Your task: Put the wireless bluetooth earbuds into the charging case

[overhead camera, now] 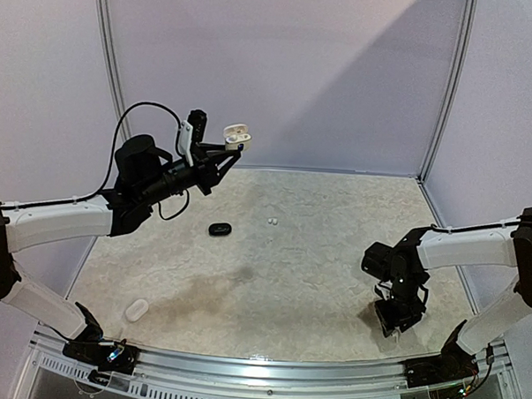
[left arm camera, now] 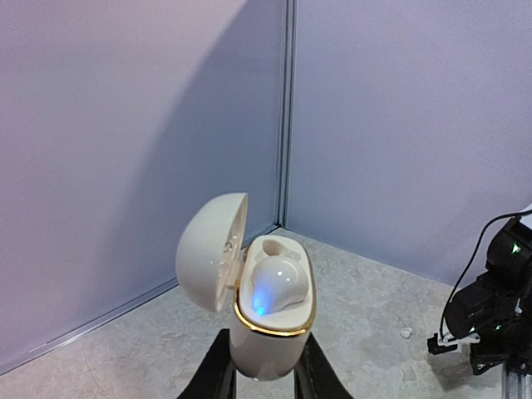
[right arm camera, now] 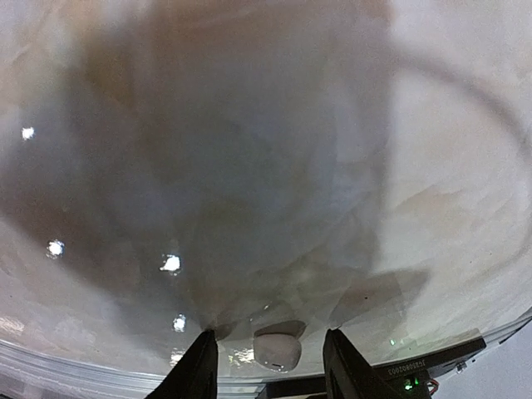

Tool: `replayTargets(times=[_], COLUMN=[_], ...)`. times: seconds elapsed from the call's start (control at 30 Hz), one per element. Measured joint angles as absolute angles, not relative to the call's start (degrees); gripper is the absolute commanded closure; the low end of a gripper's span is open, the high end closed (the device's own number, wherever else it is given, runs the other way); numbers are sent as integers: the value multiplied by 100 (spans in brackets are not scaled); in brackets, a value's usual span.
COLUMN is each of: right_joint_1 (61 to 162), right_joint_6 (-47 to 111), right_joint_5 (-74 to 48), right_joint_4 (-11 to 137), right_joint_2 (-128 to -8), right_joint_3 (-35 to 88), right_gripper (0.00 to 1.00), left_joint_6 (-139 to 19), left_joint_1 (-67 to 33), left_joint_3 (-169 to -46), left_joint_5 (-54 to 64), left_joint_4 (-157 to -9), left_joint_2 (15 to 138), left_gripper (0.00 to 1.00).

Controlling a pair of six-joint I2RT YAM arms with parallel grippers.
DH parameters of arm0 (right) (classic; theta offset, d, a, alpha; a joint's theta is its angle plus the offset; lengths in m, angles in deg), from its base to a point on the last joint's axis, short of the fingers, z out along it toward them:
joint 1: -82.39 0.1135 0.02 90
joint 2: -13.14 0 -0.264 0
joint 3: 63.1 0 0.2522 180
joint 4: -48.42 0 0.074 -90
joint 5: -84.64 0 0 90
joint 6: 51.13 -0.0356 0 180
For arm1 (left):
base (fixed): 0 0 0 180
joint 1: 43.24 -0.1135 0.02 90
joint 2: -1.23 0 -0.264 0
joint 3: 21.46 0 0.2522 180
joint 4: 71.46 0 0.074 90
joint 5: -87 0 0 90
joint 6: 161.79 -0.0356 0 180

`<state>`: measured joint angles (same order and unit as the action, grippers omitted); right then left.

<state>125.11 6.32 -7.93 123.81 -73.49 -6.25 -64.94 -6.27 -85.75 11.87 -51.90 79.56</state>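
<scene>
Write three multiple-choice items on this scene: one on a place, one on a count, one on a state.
1. Where is the black case?
A. held in the air
B. on an arm's base
C. on the table

2. How many buds sit in the white case that the left pincer holds?
A. none
B. one
C. two

3. The held case's lid is:
A. shut
B. open
C. taken off

Key: C, it lies on the table left of two loose buds; B, one bud glows blue and the other socket is empty; B, the lid stands open on its hinge.
</scene>
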Motion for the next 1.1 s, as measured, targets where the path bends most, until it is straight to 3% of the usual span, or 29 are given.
replayTargets(times=[0.23, 0.67, 0.8, 0.97, 1.1], right_joint_1=[12513, 12515, 12543, 12556, 12567], right_joint_6=[592, 544, 465, 417, 398], right_joint_5=[-765, -806, -826, -863, -865], right_joint_4=[12278, 12307, 12315, 12322, 12335], right_joint_2=[-7349, -7393, -7395, -7400, -7402], right_joint_3=[-636, -640, -640, -647, -647], right_gripper=[68, 69, 76, 76, 83], left_joint_6=[-6529, -6582, -6582, -6582, -6584], left_joint_1=[-627, -627, -627, -627, -627], left_joint_3=[-8566, -8513, -8507, -8507, -8507], left_joint_5=[1200, 1200, 1200, 1205, 1205], left_joint_4=[-5188, -5188, -5190, -5190, -5190], left_joint_2=[7953, 7868, 7868, 7868, 7868], left_gripper=[100, 100, 100, 100, 100])
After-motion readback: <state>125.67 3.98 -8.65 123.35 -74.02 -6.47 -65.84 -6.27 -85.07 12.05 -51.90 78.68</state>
